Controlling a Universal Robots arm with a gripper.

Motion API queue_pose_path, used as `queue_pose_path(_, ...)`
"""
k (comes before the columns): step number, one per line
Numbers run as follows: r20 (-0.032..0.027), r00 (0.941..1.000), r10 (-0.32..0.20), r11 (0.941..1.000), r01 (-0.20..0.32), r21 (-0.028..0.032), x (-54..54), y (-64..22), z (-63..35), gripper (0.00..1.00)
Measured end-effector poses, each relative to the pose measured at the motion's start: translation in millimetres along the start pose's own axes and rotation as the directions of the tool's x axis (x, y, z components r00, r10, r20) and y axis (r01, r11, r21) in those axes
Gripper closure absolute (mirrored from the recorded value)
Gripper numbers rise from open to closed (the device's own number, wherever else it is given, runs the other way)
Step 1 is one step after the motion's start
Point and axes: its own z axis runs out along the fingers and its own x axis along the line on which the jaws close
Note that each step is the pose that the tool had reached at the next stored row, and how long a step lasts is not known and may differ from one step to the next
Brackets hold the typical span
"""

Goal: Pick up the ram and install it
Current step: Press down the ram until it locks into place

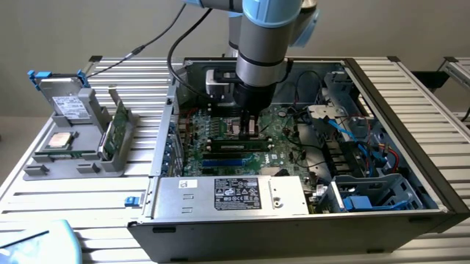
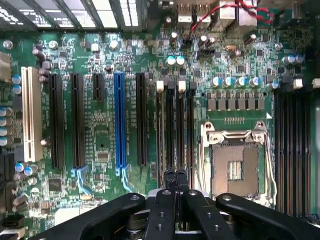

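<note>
Grey arm (image 1: 261,49), blue joints, black claw (image 2: 175,181)

The scene is seen by the exterior view from above and in front, angled down over the counter (image 1: 66,203) and the open computer case (image 1: 411,165), with the arm (image 1: 261,44) entering from the far side. The motherboard (image 2: 105,135) is looked at closely and straight down by the wrist view. The motherboard (image 1: 220,132) is shared by both views.
</note>
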Motion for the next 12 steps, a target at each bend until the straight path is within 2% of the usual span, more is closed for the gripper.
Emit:
queue_pose_path(6, 0.0003, 1.0000, 0.004, 1.0000, -0.004, 0.0003, 0.5, 15.5, 0.9, 0.89)
queue_pose_path(12, 0.0012, 1.0000, 0.007, 1.0000, -0.007, 0.0004, 4.5, 16.7, 0.6, 0.89)
